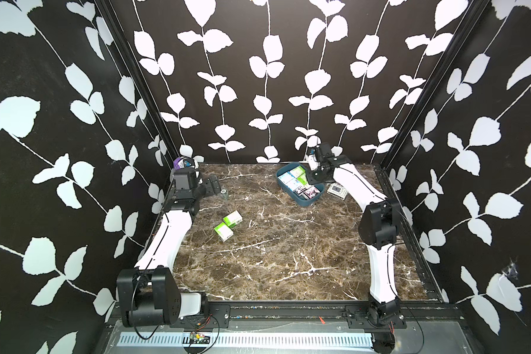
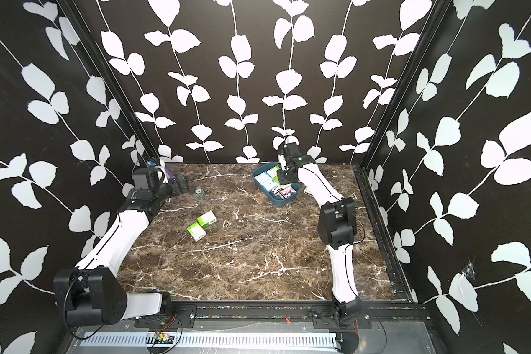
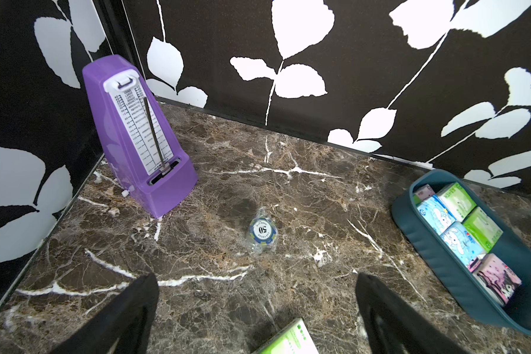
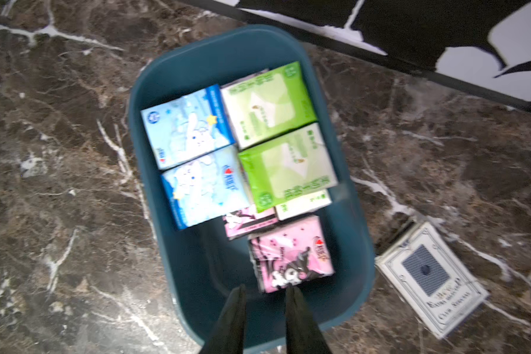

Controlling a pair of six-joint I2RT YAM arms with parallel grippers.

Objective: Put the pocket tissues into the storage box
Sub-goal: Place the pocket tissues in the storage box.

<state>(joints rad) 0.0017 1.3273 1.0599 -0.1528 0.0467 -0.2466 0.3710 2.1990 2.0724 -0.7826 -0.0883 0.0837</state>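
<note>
Right hand [image 4: 265,288] hovers over the storage box [image 4: 196,61], narrowly parted and empty, with a pink tissue pack [image 4: 292,254] just beyond its tips. The left hand [image 3: 256,275] is spread wide, with a green tissue pack [image 3: 288,340] near it.

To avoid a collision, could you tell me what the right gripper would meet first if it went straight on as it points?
Probably the pink pocket tissue pack in the storage box: the right gripper points at its near edge. Depth is unclear; it might instead meet the box floor.
</note>
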